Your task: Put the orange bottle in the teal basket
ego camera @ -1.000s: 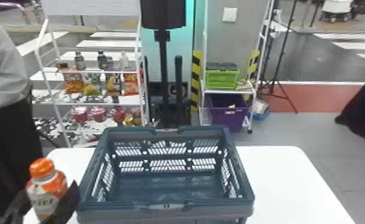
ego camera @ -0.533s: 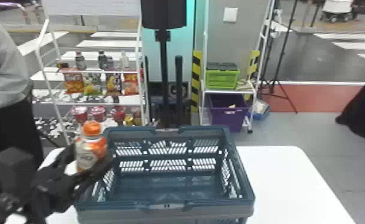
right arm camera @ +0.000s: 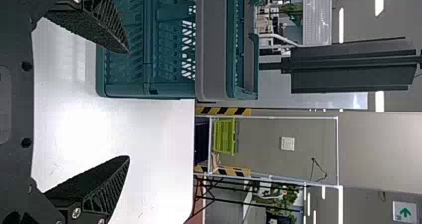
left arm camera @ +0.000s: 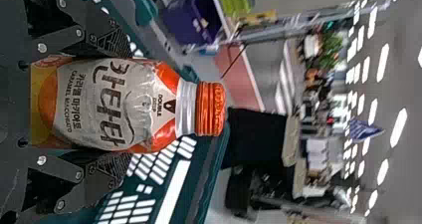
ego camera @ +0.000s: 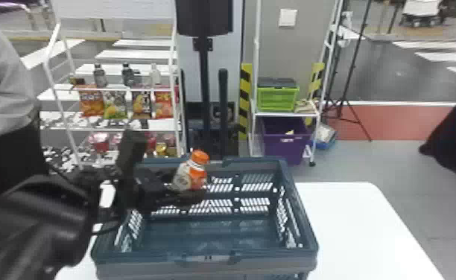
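Student: In the head view, where does the orange bottle (ego camera: 189, 175) lie?

Instructor: Over the left, far part of the teal basket (ego camera: 145, 257), seen against the slotted far wall. Its orange cap (ego camera: 200, 157) leans toward the basket's right side. Whether its base sits below the rim, I cannot tell.

Student: And the state of the left gripper (ego camera: 184, 189)?

Instructor: Clamped on the bottle. The left wrist view shows the body between the 2 fingers (left arm camera: 107, 170), 1 against each side, with the cap pointing away from the palm. The arm enters from the head view's left and reaches across the basket's left rim.

Student: Describe the right gripper (right arm camera: 128, 104).

Instructor: Released: its 2 black fingers (right arm camera: 107, 184) stand wide apart. Beyond them, the right wrist view includes a corner of the basket and the white table (right arm camera: 89, 129).

Student: What supports the basket?

Instructor: The same white table, whose top extends to the basket's right. The basket stands upright, its opening facing up.

Student: And the background?

Instructor: On the left, a white rack (ego camera: 63, 115) with small bottles (ego camera: 99, 76) above snack bags (ego camera: 91, 102). Farther right, a lime-green crate (ego camera: 275, 98) on a shelf, above a purple bin (ego camera: 285, 145).
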